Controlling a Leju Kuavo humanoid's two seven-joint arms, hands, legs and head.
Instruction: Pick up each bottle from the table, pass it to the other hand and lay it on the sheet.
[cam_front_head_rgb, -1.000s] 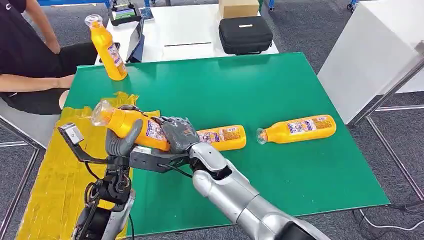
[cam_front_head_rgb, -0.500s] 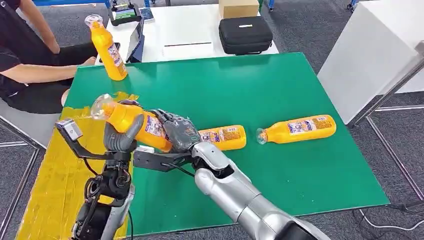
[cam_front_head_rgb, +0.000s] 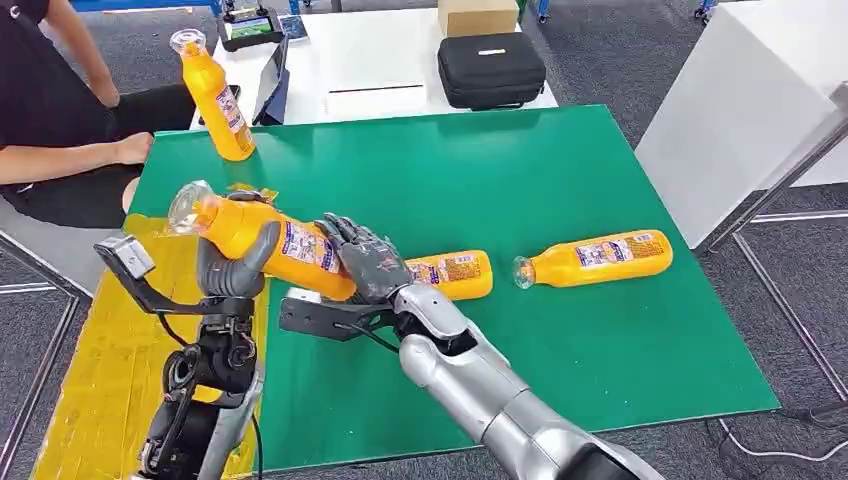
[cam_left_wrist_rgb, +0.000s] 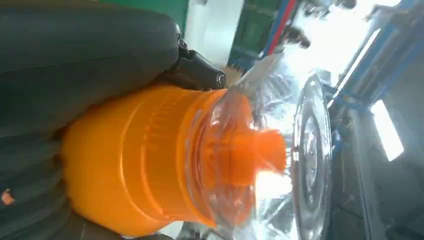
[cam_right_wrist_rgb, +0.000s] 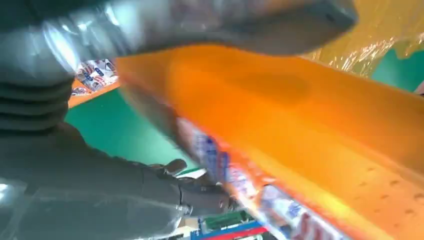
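— From the head view, what's lying around? 
— Green table (cam_front_head_rgb: 560, 180), with a yellow sheet (cam_front_head_rgb: 110, 340) draped over its edge at about 9 o'clock. Two orange bottles lie flat: one (cam_front_head_rgb: 452, 274) near the centre, just beyond the right arm, another (cam_front_head_rgb: 595, 258) off at 3 o'clock. A third bottle (cam_front_head_rgb: 213, 96) stands upright at the 11 o'clock corner, beside a seated person's forearm (cam_front_head_rgb: 70, 160). Behind it all, a white table carries a black case (cam_front_head_rgb: 490, 68).

— And the hands? 
— The left hand (cam_front_head_rgb: 232, 272) wraps the held bottle (cam_front_head_rgb: 265, 243) near its neck, thumb across the front. The right hand (cam_front_head_rgb: 365, 262) has its fingers apart, lying against the bottle's base end; whether it grips, I cannot tell. The bottle hangs above the sheet's edge, cap toward 10 o'clock.

— Left wrist view? 
— Dark fingers (cam_left_wrist_rgb: 75, 55) clamped over the orange shoulder, clear cap (cam_left_wrist_rgb: 260, 155) sticking out.

— Right wrist? 
— Blurred: orange bottle body (cam_right_wrist_rgb: 310, 135) close across the hand (cam_right_wrist_rgb: 90, 170), green table behind.
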